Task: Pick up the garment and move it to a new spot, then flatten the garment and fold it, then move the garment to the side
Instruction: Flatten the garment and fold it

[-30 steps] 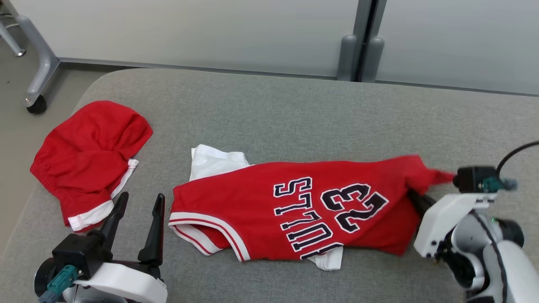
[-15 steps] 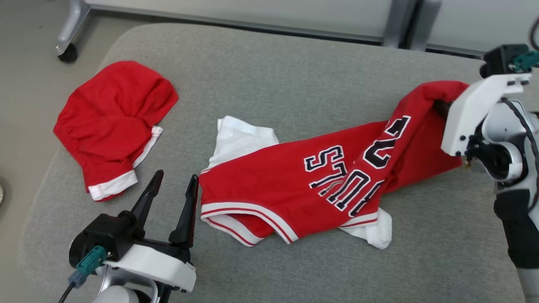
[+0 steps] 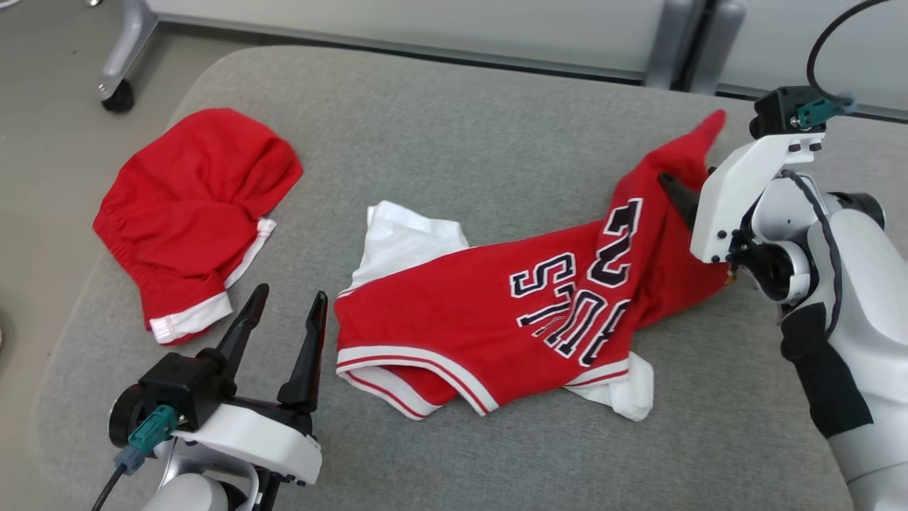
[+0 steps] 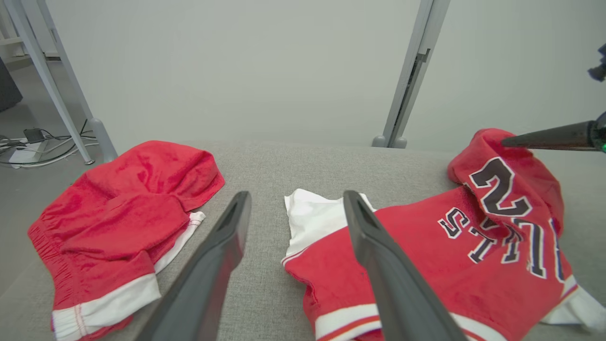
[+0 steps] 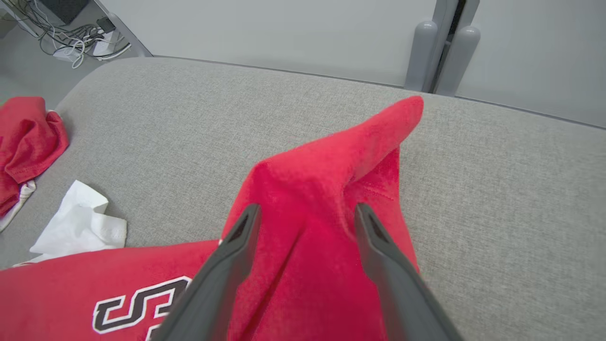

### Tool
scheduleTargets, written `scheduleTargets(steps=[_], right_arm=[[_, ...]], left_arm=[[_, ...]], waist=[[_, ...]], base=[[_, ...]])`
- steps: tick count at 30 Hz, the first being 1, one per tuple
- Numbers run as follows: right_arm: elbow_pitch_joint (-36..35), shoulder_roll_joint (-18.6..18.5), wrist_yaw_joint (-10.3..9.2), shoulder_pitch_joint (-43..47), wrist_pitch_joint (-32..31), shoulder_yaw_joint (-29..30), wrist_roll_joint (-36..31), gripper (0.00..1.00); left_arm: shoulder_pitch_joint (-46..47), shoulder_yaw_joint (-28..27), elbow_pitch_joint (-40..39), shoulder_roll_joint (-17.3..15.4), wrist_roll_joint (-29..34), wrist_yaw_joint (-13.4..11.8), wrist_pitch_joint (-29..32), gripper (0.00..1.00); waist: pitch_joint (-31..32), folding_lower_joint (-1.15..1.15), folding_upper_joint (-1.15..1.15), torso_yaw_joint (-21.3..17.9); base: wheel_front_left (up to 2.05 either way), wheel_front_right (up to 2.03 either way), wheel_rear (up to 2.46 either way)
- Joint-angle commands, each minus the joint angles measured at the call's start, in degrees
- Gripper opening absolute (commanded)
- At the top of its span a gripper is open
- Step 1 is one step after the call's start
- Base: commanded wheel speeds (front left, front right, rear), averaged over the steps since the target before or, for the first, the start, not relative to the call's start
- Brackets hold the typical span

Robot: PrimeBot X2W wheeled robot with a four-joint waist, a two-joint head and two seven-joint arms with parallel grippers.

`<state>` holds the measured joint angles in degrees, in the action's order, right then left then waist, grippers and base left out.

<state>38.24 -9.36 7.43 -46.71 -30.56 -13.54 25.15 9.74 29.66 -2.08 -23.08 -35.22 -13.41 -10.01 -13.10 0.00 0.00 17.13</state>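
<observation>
A grey padded surface stands before pale wall panels joined by grey posts. A wheeled metal leg and loose cables rest on the grey floor.

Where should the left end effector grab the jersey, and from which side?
Probably the striped trim at the jersey's left corner, coming in low from the left. That banded edge lies flat and exposed, right beside the open left end effector.
</observation>
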Motion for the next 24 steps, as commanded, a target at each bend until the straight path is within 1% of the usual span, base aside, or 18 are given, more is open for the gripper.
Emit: scheduleTargets(steps=[1, 6, 9, 12, 16, 18, 20, 24], right_arm=[[-0.13, -0.24, 0.11, 1.22, 0.83, -0.40, 0.62, 1.00], [-4.99, -0.91, 0.11, 5.38, 5.37, -2.08, 4.42, 1.00], [-9.18, -2.53, 0.11, 9.83, 8.70, -1.96, 5.45, 1.00], [-14.19, -3.64, 0.12, 15.52, 12.40, -0.03, 5.45, 1.00], [-21.22, -3.34, 0.11, 25.47, 17.40, 2.77, 4.36, 1.00], [-24.64, -2.54, 0.11, 30.54, 20.19, 4.49, 3.42, 1.00], [-27.77, -0.69, 0.12, 35.42, 23.12, 6.32, 3.22, 1.00], [-32.13, 1.72, 0.12, 41.82, 26.64, 8.90, 2.21, 1.00]], left_arm=[[-0.38, -0.46, -0.23, -0.56, 0.40, -0.39, 0.22, 1.00], [-1.64, -1.22, -1.52, -2.25, 0.28, -1.49, 1.03, 1.00], [-2.66, -1.55, -2.43, -3.06, 0.11, -2.20, 1.76, 1.00], [-3.84, -1.95, -3.39, -3.81, -0.17, -2.99, 2.23, 1.00], [-5.91, -2.61, -4.60, -4.53, -0.74, -4.15, 2.52, 1.00], [-6.78, -2.89, -5.22, -4.59, -1.13, -4.61, 2.27, 1.00], [-7.87, -3.19, -5.70, -4.78, -1.38, -5.01, 2.12, 1.00], [-8.97, -3.09, -6.39, -4.82, -1.79, -5.32, 2.32, 1.00]], waist=[[1.88, 0.00, 0.00, -2.05], [4.96, 0.00, 0.00, -5.80], [6.82, 0.00, 0.00, -7.67], [8.49, 0.00, 0.00, -9.18], [10.56, 0.00, 0.00, -10.83], [11.16, 0.00, 0.00, -11.30], [11.71, 0.00, 0.00, -11.65], [11.79, 0.00, 0.00, -11.91]], base=[[0.00, 0.00, 0.00], [0.00, 0.00, 0.00], [0.00, 0.00, 0.00], [0.00, 0.00, 0.00], [0.00, 0.00, 0.00], [0.00, 0.00, 0.00], [0.00, 0.00, 0.00], [0.00, 0.00, 0.00]])
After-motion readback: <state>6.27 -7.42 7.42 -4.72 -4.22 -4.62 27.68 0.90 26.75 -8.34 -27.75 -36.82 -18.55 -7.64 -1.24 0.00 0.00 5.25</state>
